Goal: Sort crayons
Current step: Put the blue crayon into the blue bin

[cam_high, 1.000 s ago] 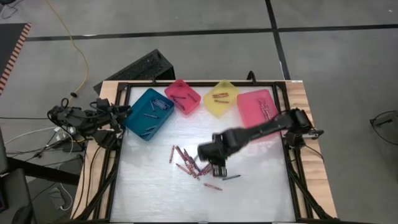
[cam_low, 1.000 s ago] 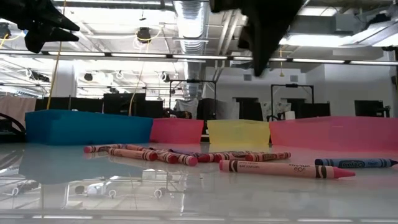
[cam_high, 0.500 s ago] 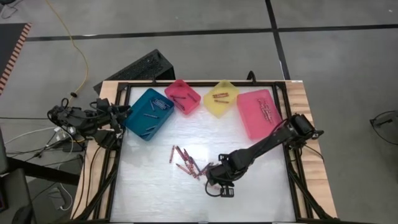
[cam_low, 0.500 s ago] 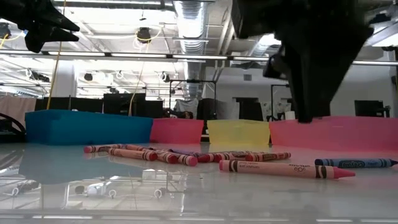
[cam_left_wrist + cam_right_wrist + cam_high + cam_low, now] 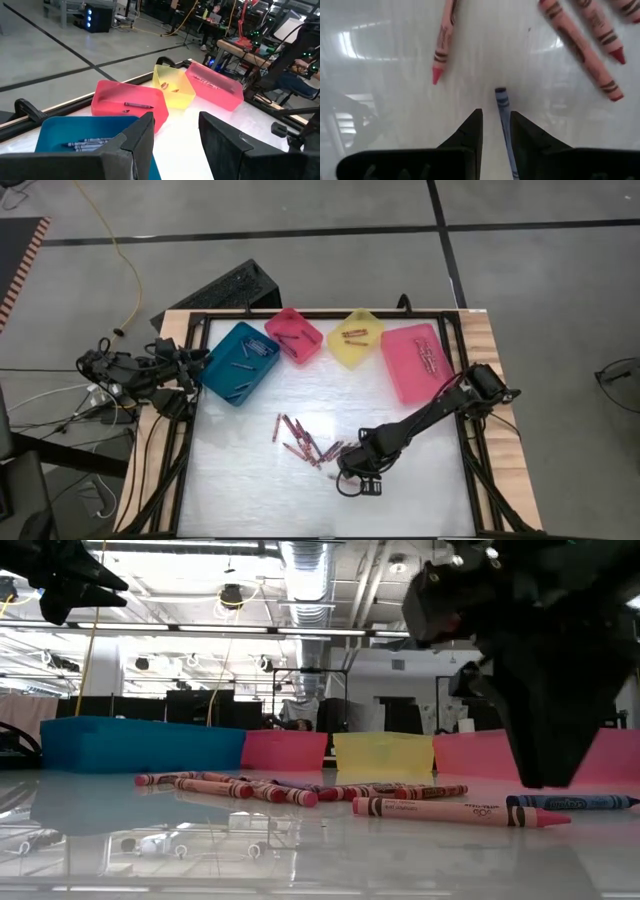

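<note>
Reaching down low over the white surface [image 5: 250, 480], the right gripper [image 5: 495, 131] is hanging right above a blue crayon [image 5: 504, 120]. Its two fingers [image 5: 470, 131] are standing a little apart, with the crayon lying in the gap between them. They are not squeezing it yet.

In the low view, the blue crayon [image 5: 572, 802] is lying flat near the front of the surface, just behind a long red crayon [image 5: 455, 810]. The pile of other crayons [image 5: 305, 442] is sitting nearby, toward the middle.

To do this step well, the gripper should be going straight down so one finger lands on each side of the blue crayon. It should be grabbing near the middle of the stick, so the crayon is not tipping. It should be staying clear of the red crayon so only one gets picked up. The squeeze should be gentle, since a crayon looks easy to snap or roll away.

The teal bin [image 5: 240, 362] is already holding dark crayons, so the blue one probably belongs there.

The left gripper [image 5: 175, 145] is waiting off by the teal bin, with its fingers apart and holding nothing.
</note>
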Controlling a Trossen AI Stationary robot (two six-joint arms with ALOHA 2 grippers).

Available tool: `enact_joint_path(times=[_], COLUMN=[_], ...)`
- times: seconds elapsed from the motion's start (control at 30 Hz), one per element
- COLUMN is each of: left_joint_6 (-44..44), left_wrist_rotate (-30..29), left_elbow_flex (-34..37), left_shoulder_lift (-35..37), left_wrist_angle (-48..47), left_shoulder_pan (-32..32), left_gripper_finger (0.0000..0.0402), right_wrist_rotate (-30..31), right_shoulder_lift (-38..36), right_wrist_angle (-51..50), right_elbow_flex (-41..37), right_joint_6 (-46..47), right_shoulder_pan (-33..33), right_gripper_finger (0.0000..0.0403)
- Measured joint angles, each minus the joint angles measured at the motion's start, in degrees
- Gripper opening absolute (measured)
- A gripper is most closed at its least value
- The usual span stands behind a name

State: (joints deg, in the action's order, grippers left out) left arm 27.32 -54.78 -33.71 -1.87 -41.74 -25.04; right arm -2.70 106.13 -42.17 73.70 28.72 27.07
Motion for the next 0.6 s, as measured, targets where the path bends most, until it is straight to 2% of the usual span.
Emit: enact_joint_path(times=[0.47, 0.6], left_joint_6=[0.51, 0.56], left_wrist_rotate=[0.00, 0.00], left_elbow_flex=[0.00, 0.00], left_shoulder_lift=[0.00, 0.00], left_wrist_angle=[0.00, 0.00], left_shoulder_pan=[0.02, 0.01], left_gripper_finger=[0.0145, 0.0145], right_wrist_rotate=[2.90, 3.03], right_shoulder_lift=[-0.26, -0.28], right_wrist_angle=[3.44, 4.29], right_elbow_flex=[-6.16, -7.57], right_joint_6=[1.72, 1.79], right_shoulder_pan=[0.82, 0.78], right_gripper_finger=[0.0093, 0.0076])
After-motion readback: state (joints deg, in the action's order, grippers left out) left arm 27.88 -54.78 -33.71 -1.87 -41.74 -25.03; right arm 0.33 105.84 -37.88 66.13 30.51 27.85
